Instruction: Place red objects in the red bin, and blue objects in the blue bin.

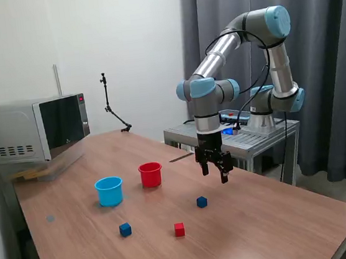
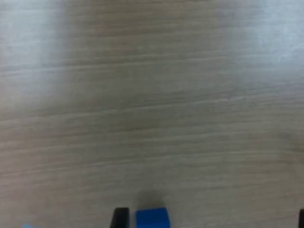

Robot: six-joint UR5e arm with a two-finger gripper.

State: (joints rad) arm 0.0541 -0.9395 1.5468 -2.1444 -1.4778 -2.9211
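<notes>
the gripper hangs spread wide and empty, just above a blue cube. the step looks like reaching for it. next it likely needs lowering until the jaws straddle the cube.

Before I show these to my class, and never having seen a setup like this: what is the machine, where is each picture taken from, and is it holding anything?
The machine is a single jointed robot arm ending in a two-finger gripper. One picture comes from a camera standing off the arm and shows the whole scene. The other comes from a camera on the wrist, looking down at the wooden table.

On the table stand a red cup and a light blue cup. Loose in front of them lie one red cube and two dark blue cubes. A microwave sits at the exterior view's far left.

The gripper hangs above the table, open, holding nothing. The wrist view shows a blue cube just beside one finger.
</notes>
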